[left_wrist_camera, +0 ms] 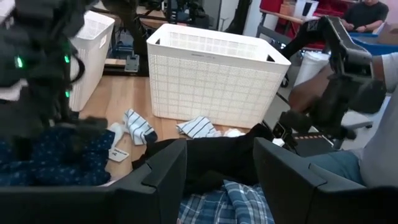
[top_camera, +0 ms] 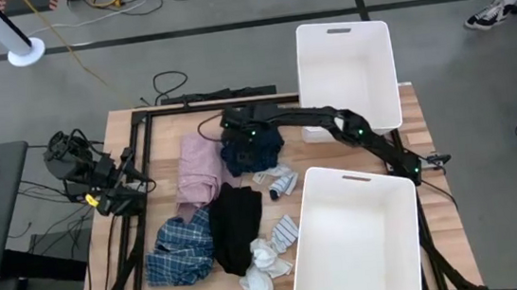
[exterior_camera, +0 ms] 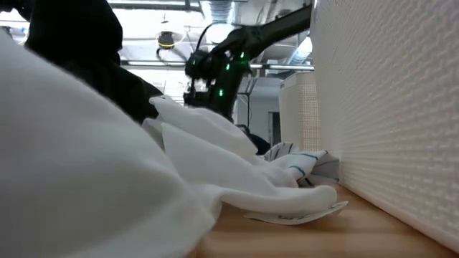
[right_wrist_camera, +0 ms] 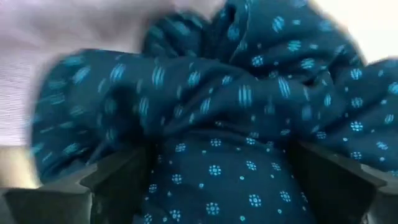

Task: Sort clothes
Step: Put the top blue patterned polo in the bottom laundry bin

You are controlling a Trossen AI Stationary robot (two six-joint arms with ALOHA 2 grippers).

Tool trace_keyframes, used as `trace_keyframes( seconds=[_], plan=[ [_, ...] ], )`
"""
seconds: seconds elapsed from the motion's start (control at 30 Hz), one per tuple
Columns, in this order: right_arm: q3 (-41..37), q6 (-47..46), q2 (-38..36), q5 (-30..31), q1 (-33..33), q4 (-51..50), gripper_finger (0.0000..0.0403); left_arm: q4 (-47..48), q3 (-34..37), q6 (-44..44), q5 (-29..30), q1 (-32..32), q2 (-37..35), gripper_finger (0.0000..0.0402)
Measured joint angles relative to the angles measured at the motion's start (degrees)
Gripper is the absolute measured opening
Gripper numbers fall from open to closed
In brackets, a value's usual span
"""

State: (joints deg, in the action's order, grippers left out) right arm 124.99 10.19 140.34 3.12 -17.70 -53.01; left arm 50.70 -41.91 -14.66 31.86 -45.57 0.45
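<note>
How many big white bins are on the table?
2. One bin sits at the table's far right corner, behind the right arm. The other bin sits at the near right, beside the socks. None seem hidden.

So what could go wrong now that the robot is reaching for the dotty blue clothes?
The right pincer is open, its fingers straddling the navy patterned garment. It might pinch only a small fold, so the cloth could slip out when lifted. The pink garment lies right beside the navy one and could get snagged and dragged along. The left pincer waits at the table's left side.
</note>
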Motion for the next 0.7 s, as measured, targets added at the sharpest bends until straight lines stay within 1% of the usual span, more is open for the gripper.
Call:
trace_keyframes(
  seconds=[0.03,0.1,0.27,0.37,0.47,0.53,0.63,0.7],
  plan=[
    [0.5,0.2,0.6,2.5,0.3,-0.8,0.0399,0.0,0.0,0.0,0.0,0.0,0.1,0.0180],
    [1.4,0.6,1.2,5.5,0.6,-1.8,0.0398,0.1,0.0,0.2,0.0,0.0,0.3,0.0180],
    [1.8,0.4,1.4,5.9,0.6,-3.0,0.0394,0.0,0.0,0.4,0.0,0.0,0.5,0.0180],
    [1.8,1.7,1.4,5.9,0.4,-5.2,0.0376,0.0,0.0,0.4,0.0,0.0,0.6,0.0180],
    [1.8,3.0,1.4,5.9,0.4,-8.3,0.0343,0.0,0.0,0.4,0.0,0.0,0.6,0.0180],
    [1.8,3.2,1.4,5.8,0.4,-9.1,0.0314,0.0,0.0,0.4,0.1,0.0,0.6,0.0180],
    [1.8,3.2,1.4,5.8,0.4,-9.8,0.0263,0.0,0.0,0.5,0.6,0.0,0.6,0.0180],
    [1.8,3.4,1.4,5.8,0.4,-9.9,0.0221,0.0,0.0,0.5,0.7,0.0,0.6,0.0180]
  ],
)
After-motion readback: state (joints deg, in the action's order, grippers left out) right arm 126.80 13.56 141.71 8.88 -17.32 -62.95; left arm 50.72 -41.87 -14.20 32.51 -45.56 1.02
